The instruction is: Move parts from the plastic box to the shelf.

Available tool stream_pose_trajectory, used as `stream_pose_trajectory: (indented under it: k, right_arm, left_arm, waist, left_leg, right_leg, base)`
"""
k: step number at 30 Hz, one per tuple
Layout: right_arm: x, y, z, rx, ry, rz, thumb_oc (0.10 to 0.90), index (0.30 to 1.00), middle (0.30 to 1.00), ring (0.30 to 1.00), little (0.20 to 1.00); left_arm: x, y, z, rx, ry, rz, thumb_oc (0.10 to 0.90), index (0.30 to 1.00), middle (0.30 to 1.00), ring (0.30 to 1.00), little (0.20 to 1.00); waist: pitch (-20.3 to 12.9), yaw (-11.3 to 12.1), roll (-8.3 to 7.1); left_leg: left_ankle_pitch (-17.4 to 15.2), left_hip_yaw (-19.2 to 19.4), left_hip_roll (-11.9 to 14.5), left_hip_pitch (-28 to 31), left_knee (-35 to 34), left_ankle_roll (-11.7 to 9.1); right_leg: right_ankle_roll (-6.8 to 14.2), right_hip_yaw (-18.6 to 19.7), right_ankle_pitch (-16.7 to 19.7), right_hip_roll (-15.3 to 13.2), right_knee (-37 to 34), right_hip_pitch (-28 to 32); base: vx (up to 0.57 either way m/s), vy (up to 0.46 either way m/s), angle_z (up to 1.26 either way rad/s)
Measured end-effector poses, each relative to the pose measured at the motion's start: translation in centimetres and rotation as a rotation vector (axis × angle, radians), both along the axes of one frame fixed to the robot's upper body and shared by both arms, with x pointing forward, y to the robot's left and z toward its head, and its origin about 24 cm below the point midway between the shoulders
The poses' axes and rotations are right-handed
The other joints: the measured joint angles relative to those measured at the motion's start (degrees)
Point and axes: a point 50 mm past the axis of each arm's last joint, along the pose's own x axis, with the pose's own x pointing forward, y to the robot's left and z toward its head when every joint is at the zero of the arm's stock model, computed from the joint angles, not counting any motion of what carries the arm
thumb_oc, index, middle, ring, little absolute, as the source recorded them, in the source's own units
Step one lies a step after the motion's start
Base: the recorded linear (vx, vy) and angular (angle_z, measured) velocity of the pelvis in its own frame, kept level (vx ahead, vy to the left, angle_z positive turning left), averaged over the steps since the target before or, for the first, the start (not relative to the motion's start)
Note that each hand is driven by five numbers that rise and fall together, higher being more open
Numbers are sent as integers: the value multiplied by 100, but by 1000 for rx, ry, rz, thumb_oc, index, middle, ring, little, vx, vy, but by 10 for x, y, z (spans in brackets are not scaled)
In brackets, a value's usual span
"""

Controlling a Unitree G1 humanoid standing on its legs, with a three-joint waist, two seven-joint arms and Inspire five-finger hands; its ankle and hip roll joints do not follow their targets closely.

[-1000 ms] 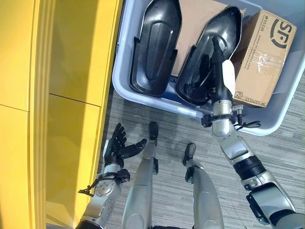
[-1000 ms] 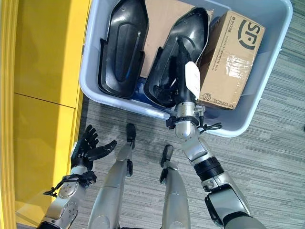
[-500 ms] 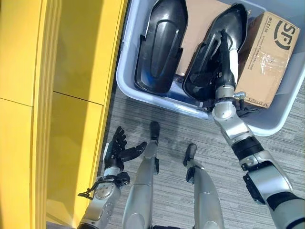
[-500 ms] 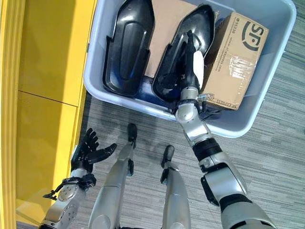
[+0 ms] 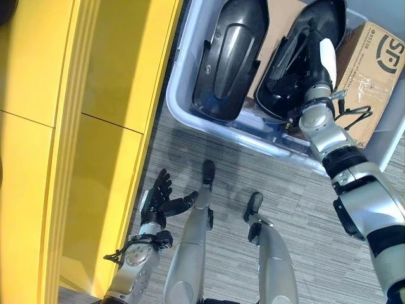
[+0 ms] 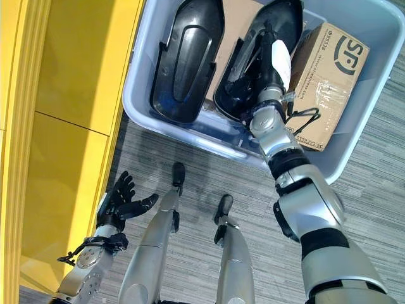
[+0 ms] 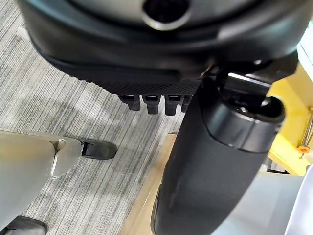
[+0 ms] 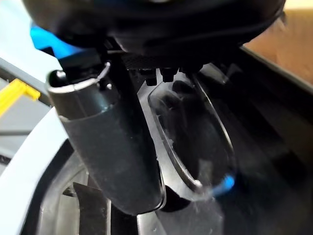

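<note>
A pale blue-grey plastic box (image 5: 209, 123) stands on the floor ahead of me. Two long black moulded parts lie side by side in it: the left part (image 5: 231, 57) and the right part (image 5: 288, 69). My right hand (image 5: 318, 60) reaches over the box's near wall, its straight fingers lying inside the right part's hollow (image 8: 195, 132) and its black thumb (image 6: 280, 57) alongside. The hand looks open. My left hand (image 5: 158, 199) hangs low by the yellow shelf (image 5: 95, 126), fingers spread, holding nothing.
A taped cardboard carton (image 5: 373, 69) fills the box's right end, close beside my right hand. Brown cardboard (image 6: 231, 22) lies under the parts. The yellow shelf's front runs down the whole left side. Grey striped carpet (image 5: 297, 209) lies between the shelf and the box.
The camera has shifted, so the box sits further right and higher. My right arm has stretched further into the box along the right part. The left hand stays as it was.
</note>
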Motion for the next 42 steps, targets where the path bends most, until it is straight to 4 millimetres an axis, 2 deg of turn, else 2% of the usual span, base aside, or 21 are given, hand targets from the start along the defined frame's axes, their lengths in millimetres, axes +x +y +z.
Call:
stream_pose_trajectory:
  k: [2, 7, 11, 23, 30, 31, 33, 39, 42]
  right_arm:
    - [-2, 2, 7, -151, -5, 17, 900, 1000, 1000, 1000, 1000]
    - [-4, 5, 17, -345, -11, 24, 900, 1000, 1000, 1000, 1000]
    - [-6, 12, 15, -499, -6, 40, 900, 1000, 1000, 1000, 1000]
    - [-9, 13, 13, -586, 5, 57, 900, 1000, 1000, 1000, 1000]
    - [-26, 4, 10, -669, -36, 74, 900, 1000, 1000, 1000, 1000]
    - [-31, 4, 8, -670, -49, 89, 900, 1000, 1000, 1000, 1000]
    - [-38, 2, 8, -669, -68, 101, 900, 1000, 1000, 1000, 1000]
    - [-63, -9, 9, -683, -149, 115, 900, 1000, 1000, 1000, 1000]
    - [-66, -8, 8, -698, -159, 115, 900, 1000, 1000, 1000, 1000]
  left_arm:
    - [0, 0, 2, 0, -9, -1, 900, 1000, 1000, 1000, 1000]
    - [1, 0, 3, -3, -16, -8, 900, 1000, 1000, 1000, 1000]
    - [1, -1, 3, -4, -21, -20, 900, 1000, 1000, 1000, 1000]
    - [1, -1, 4, -5, -24, -21, 900, 1000, 1000, 1000, 1000]
    - [1, 4, 6, -4, -32, -1, 900, 1000, 1000, 1000, 1000]
    - [2, 8, 7, -2, -38, 20, 900, 1000, 1000, 1000, 1000]
    - [3, 11, 9, -1, -45, 33, 900, 1000, 1000, 1000, 1000]
    - [3, 15, 12, 1, -54, 52, 900, 1000, 1000, 1000, 1000]
    - [3, 17, 12, 2, -55, 57, 900, 1000, 1000, 1000, 1000]
  waist:
    - [-4, 64, -2]
    - [-5, 67, -3]
    - [-7, 57, -6]
    - [-9, -56, -12]
    - [-9, -92, -74]
    - [-6, -207, -154]
    - [-3, -291, -209]
    - [1, -397, -233]
    - [3, -421, -250]
  left_leg:
    - [13, -29, -8, -54, -1, -14]
    - [56, -72, -8, -86, 11, 32]
    - [61, -77, -6, -86, 12, 34]
    - [79, -75, -3, -86, 20, 48]
    - [92, -69, 2, -90, 3, 66]
    - [92, -69, 10, -92, -5, 67]
    - [91, -68, 18, -95, -14, 67]
    - [88, -58, 27, -102, -22, 73]
    - [87, -36, 46, -101, -19, 74]
  right_leg:
    - [-2, -6, -23, -16, 84, -85]
    - [-12, -37, -30, -13, 104, -100]
    - [-16, -44, -33, -12, 108, -100]
    - [-14, -47, -31, -12, 123, -102]
    - [-15, -44, -27, -2, 85, -101]
    - [-17, -43, -26, 8, 69, -101]
    - [-22, -42, -21, 15, 45, -101]
    - [-25, -32, -15, 27, 23, -107]
    - [-33, -10, -3, 42, 21, -119]
  base:
    - [-1, 3, 2]
    - [-3, 0, 1]
    - [0, 0, 0]
    - [0, 0, 0]
    - [0, 0, 0]
    - [0, 0, 0]
    - [0, 0, 0]
    - [0, 0, 0]
    - [3, -9, -4]
